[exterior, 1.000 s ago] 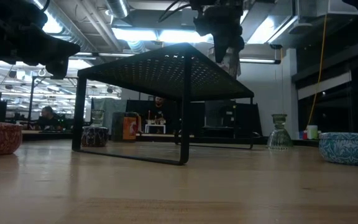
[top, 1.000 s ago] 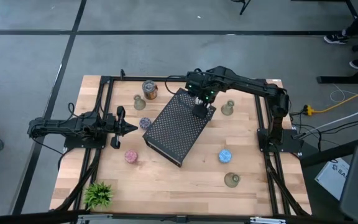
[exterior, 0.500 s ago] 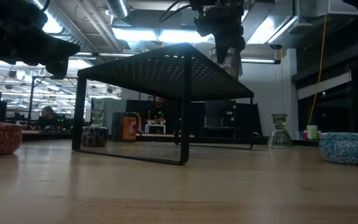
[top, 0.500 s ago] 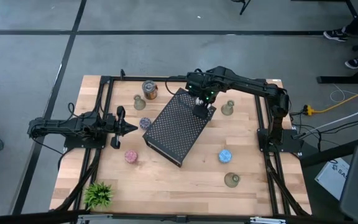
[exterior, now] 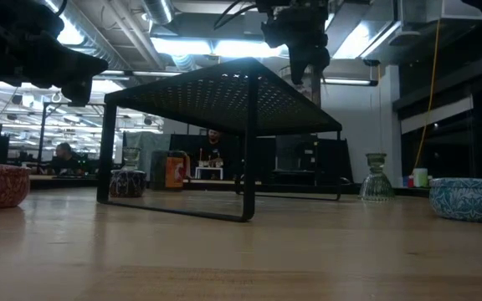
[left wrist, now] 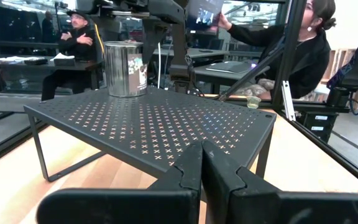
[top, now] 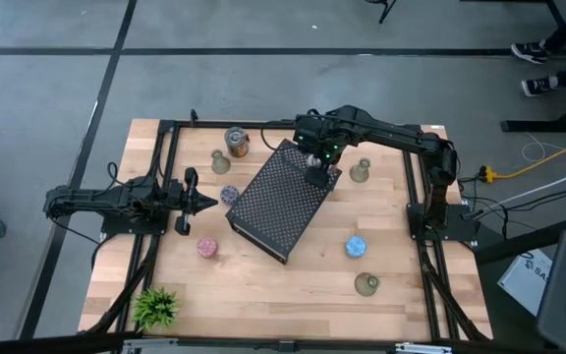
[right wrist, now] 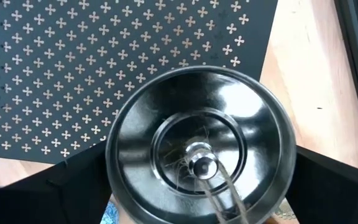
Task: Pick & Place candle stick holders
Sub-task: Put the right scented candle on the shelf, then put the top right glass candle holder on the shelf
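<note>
The wooden table [top: 263, 295] and the black perforated stand [top: 283, 202] are lying as 1 second ago. The right gripper [top: 317, 167] is staying over the stand's far corner, its 2 fingers spread wide on both sides of the silver can [left wrist: 126, 68], which is standing upright on the stand. The left gripper [top: 204, 204] is waiting beside the stand, fingers pressed together, holding nothing.

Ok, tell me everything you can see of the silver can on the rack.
The silver can is a shiny metal cylinder, closed by a recessed lid with a small knob at its centre. It stands upright on the black perforated rack, at the corner nearest the right arm. The open right claw sits above it, a finger on each side.
</note>
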You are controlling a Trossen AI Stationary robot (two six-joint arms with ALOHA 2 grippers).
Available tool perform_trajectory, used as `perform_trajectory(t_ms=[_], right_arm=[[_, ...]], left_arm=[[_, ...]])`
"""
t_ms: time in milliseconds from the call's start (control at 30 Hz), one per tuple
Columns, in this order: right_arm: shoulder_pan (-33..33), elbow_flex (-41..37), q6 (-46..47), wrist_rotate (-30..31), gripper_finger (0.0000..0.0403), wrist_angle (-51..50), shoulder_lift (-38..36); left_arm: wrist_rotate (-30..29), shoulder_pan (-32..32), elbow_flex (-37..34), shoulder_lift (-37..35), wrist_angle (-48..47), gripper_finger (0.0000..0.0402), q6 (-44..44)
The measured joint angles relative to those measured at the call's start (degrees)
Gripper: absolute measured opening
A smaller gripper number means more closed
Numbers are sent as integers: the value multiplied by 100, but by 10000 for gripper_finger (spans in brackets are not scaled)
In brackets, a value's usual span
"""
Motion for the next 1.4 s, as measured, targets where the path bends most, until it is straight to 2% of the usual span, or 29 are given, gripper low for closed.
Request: perform_trajectory(t_ms=[167, 433, 767, 1100, 1200, 1400], right_arm=[[7, 34, 17, 29, 399, 0, -31], [91, 668, -23, 113, 399, -29, -38], [222, 695, -114, 637, 399, -199, -490], [420, 682, -112, 671, 399, -507, -702], [500, 488, -112, 667, 399, -426, -846], [688, -388, -45, 665, 399, -349, -1360]], left_arm=[[0, -1, 1, 0, 0, 2, 0], [0, 0, 0, 0, 1, 2, -1], [0, 0, 1, 0, 0, 2, 0], [0, -1, 1, 0, 0, 2, 0], [0, 1, 0, 0, 2, 2, 0], [0, -1, -1, 0, 0, 2, -2]])
